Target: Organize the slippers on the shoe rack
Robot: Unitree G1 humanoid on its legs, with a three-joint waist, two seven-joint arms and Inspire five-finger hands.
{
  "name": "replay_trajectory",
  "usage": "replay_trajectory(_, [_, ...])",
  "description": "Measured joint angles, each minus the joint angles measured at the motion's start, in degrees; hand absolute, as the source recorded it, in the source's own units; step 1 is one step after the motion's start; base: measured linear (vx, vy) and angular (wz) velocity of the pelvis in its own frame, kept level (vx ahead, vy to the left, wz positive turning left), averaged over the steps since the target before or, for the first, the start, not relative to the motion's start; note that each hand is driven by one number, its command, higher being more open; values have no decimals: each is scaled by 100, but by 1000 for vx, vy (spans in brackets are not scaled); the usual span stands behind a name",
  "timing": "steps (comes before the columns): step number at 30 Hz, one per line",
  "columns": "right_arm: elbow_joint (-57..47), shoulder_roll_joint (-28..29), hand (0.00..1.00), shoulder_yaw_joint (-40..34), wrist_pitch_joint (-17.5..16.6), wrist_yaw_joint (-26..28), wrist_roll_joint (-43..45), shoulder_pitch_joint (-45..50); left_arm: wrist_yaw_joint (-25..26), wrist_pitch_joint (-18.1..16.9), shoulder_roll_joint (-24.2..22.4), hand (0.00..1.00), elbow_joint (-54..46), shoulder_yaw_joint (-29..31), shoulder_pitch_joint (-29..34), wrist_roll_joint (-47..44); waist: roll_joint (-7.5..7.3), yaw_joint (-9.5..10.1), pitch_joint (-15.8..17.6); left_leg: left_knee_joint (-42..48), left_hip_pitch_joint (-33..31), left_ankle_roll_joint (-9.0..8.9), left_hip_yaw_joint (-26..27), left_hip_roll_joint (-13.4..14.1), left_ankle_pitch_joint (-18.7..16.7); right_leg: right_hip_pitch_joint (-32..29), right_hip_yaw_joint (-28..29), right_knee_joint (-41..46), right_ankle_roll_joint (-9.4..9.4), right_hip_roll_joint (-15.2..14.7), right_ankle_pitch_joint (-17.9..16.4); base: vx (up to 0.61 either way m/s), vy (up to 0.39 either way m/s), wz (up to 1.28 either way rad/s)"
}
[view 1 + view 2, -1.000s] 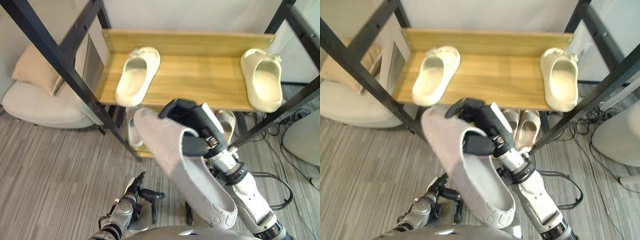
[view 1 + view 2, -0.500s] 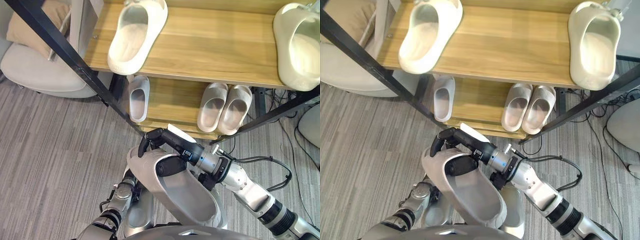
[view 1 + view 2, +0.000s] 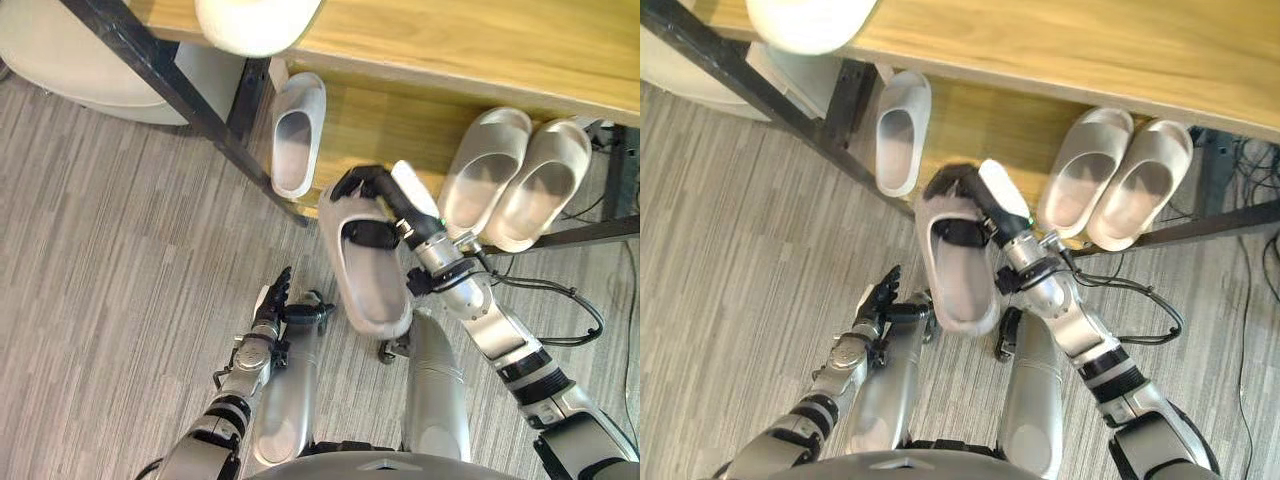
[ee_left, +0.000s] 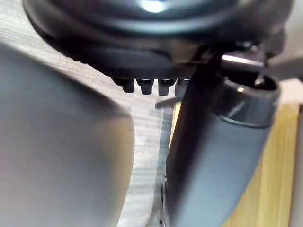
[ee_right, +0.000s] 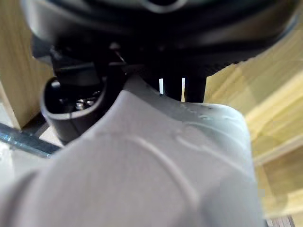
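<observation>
— Fingers (image 3: 283, 277) on the left hand (image 3: 268, 310): apart or curled?
— Straight and relaxed, holding nothing. That hand hangs low over the striped floor (image 3: 100, 260), out in front of the shoe rack (image 3: 190, 95).
— What lies on the rack nearest it?
— A lone grey slipper (image 3: 297, 135), at the left end of the lower shelf (image 3: 370, 125), toe toward the back.
— And the one being sorted?
— The held slipper (image 3: 368, 290), also grey, hangs opening-up at the shelf's front edge, just right of the lone one. The right hand (image 3: 385, 200) is clamped on its toe end, fingers curled over the upper and thumb inside the opening. Whether it touches the shelf I cannot tell.
— Further right?
— A grey pair (image 3: 510, 185) sits on the same shelf, side by side and touching.
</observation>
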Motion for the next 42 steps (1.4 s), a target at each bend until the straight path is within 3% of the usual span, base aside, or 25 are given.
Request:
replay_trajectory(3, [-103,170,0,-322,144,-334,-265,-143,75,22,-27,100,-252,200,-175,-3,-178,38,115,396,-333,-38,-85,-2,-101,-259,-64,368,-34,-37,-143,-27,10,9])
replay_trajectory(15, [-203,295,0,-1059,486,-1148,-743,-999,143,17,-270,100,-834,427,-170,0,-192,293,121,703,-945,-87,-228,-109,-97,-782,-192,796,-118,-188,-307,-5,10,9])
replay_trajectory(25, [1254,164,0,-1088,560,-1275,-711,-2150,260,30,-106,100,-747,416,-171,2,-191,469,121,929,-1477,-155,-352,-245,-67,-1247,-299,1108,-162,-330,-418,3,6,8])
replay_trajectory(31, [2124,-41,0,-746,563,-1210,-506,-2723,314,-29,-137,100,-647,362,-24,-217,-192,598,122,955,-1660,-220,-392,-322,-23,-1408,-340,1205,-178,-412,-465,13,2,9])
replay_trajectory(32, [2177,-57,100,-712,561,-1220,-426,-2754,315,-30,-137,100,-648,359,-24,-220,-192,591,122,954,-1663,-221,-393,-352,-19,-1410,-340,1230,-179,-444,-484,15,-1,9])
replay_trajectory(42, [2725,-123,100,-702,574,-1405,-402,-3069,394,-51,-138,100,-638,360,-23,-344,-193,590,120,934,-1699,-254,-396,-393,4,-1461,-345,1282,-213,-494,-522,6,-1,2])
